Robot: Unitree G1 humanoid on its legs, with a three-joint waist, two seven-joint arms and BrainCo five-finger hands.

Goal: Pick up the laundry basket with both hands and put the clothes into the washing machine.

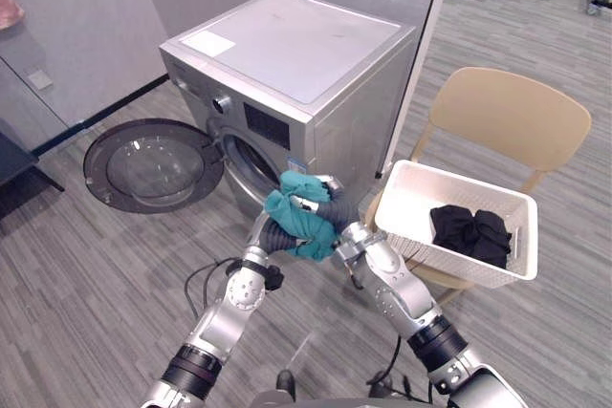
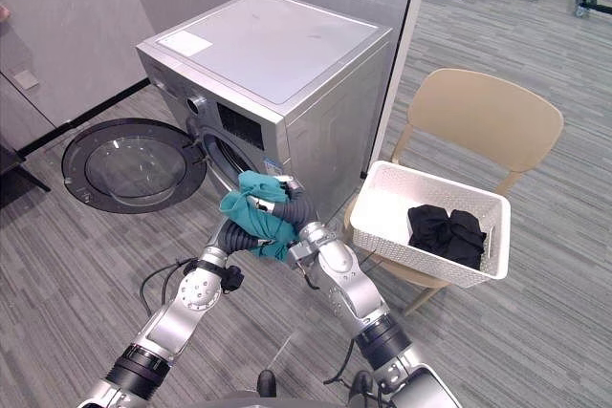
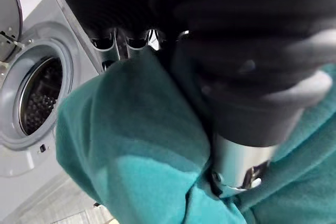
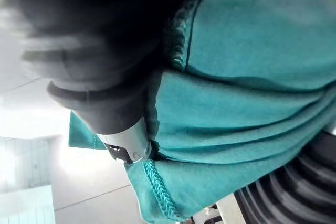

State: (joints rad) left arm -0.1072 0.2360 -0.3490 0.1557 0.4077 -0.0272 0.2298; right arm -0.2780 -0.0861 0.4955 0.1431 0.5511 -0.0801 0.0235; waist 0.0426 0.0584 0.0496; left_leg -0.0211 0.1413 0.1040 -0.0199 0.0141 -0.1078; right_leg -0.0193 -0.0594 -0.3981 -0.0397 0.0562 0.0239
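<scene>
The left robot hand and the right robot hand meet just in front of the washing machine, with a teal garment bunched between them. Each wrist view shows a thumb pressed into the cloth while the fingers pass behind it, so both seem clamped on the garment. Gripping from two sides probably keeps the loose cloth gathered, so nothing trails or catches on the way in.

The round door lies swung fully open to the left, leaving the drum opening clear. The garment hangs near that opening, slightly to its right, and is not yet inside.

The white laundry basket rests on the seat of a tan chair to the right of the machine, within reach of the right arm. Black clothes lie in its right end, so I judge the loading only partly done.
</scene>
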